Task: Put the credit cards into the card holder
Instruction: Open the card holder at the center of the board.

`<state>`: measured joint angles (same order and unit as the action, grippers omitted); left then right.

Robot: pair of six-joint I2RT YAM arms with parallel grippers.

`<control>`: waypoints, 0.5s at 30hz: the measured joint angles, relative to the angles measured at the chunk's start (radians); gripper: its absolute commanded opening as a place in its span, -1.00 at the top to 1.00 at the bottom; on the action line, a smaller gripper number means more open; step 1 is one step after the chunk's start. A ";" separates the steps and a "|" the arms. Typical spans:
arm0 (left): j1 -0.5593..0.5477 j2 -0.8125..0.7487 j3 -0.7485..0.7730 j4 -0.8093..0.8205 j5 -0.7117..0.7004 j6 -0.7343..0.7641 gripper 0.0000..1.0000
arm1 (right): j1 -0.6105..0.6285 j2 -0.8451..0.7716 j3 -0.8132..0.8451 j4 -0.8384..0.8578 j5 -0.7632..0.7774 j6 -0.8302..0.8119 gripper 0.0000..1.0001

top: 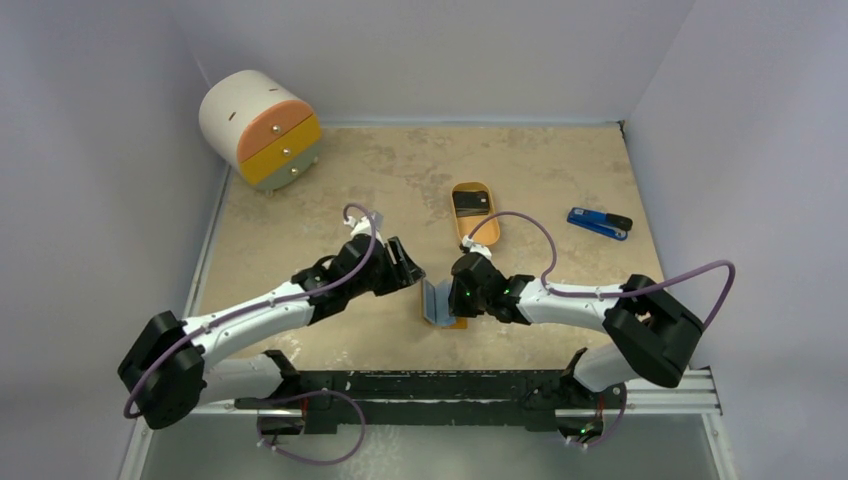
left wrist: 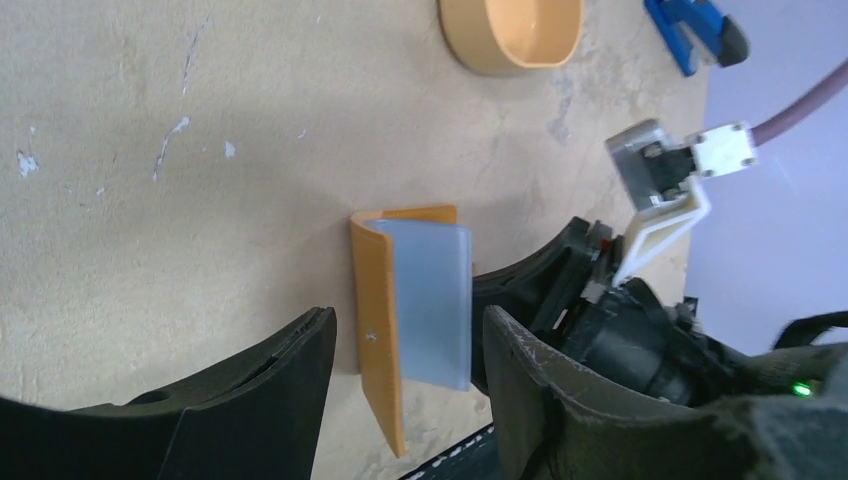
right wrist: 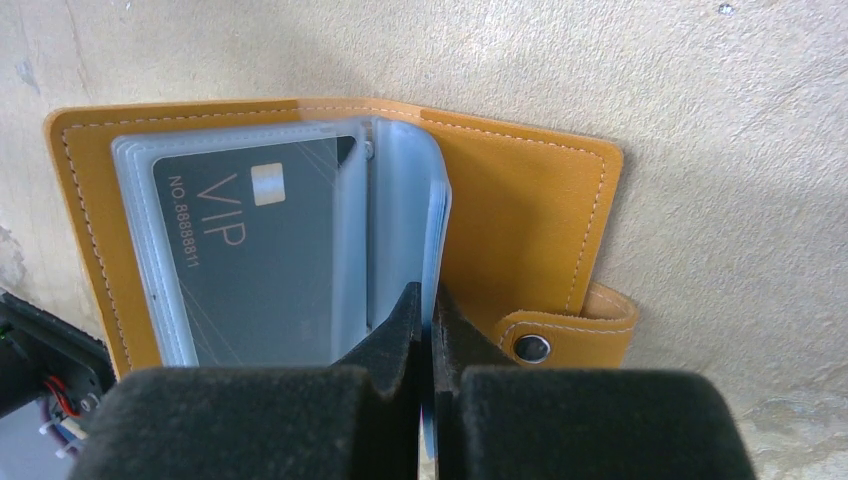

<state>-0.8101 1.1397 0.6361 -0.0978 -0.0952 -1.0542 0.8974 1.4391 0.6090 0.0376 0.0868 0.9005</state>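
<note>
Pinched right hand [right wrist: 430,300] grips a sleeve [right wrist: 405,220] of the open orange-tan leather card holder [right wrist: 520,200] on the tabletop [right wrist: 700,100], dark VIP credit card [right wrist: 250,260] inside. Left hand [left wrist: 408,325] gapes empty. Orange oval tray [top: 478,236] holds another card [top: 471,203].

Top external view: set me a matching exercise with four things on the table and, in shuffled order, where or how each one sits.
Things:
1. card holder
2. oval tray
3. blue gadget
4. round drawer box

Place or state:
A. in the back left corner
B. holds a dark card
C. standing open, pale pages showing
D. lying flat at the far right

Pairs: 1-C, 2-B, 3-D, 4-A.
</note>
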 measured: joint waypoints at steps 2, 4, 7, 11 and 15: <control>0.000 0.033 0.000 0.006 0.016 0.002 -0.11 | 0.000 0.000 0.000 0.000 0.000 0.000 1.00; 0.000 0.058 -0.002 0.009 0.031 0.003 -0.11 | 0.000 0.000 0.000 0.000 0.000 0.000 1.00; 0.000 0.072 -0.013 0.022 0.044 0.004 -0.09 | 0.000 0.000 0.000 0.000 0.000 0.000 1.00; 0.000 0.088 -0.014 0.027 0.054 0.021 -0.10 | 0.000 0.000 0.000 0.000 0.000 0.000 1.00; 0.000 0.057 -0.005 -0.022 0.019 0.047 -0.11 | 0.000 0.000 0.000 0.000 0.000 -0.001 1.00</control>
<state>-0.8104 1.1969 0.6312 -0.1200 -0.0761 -1.0069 0.8974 1.4387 0.6090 0.0372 0.0864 0.8997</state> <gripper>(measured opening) 0.553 0.012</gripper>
